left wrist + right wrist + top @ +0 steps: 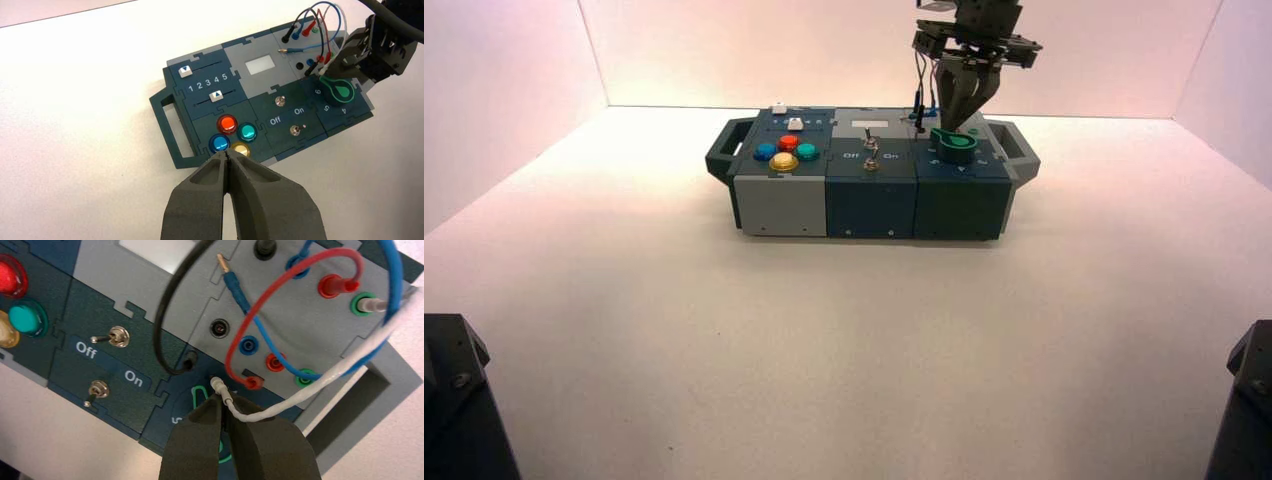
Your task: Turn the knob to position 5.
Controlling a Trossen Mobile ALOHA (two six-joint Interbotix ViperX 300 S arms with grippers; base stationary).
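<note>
Green knob (957, 147) sits on the box's (871, 208) right front section, my right tool (948, 126) closed at the knob's rear edge, wires (320, 42) behind the knob, toggle switches (287, 116) left of it, my left tool (227, 152) idle, closed, well apart to its left.

The right arm (984, 25) is black, with blocky, angular segments and a flat crosspiece near its wrist. Each hand, the left (227, 187) and the right (226, 425), has 2 dark grey, wedge-like fingers (200, 195) with faceted sides, tapering to narrow tips. A thick black cable (395, 20) runs along the right arm.
</note>
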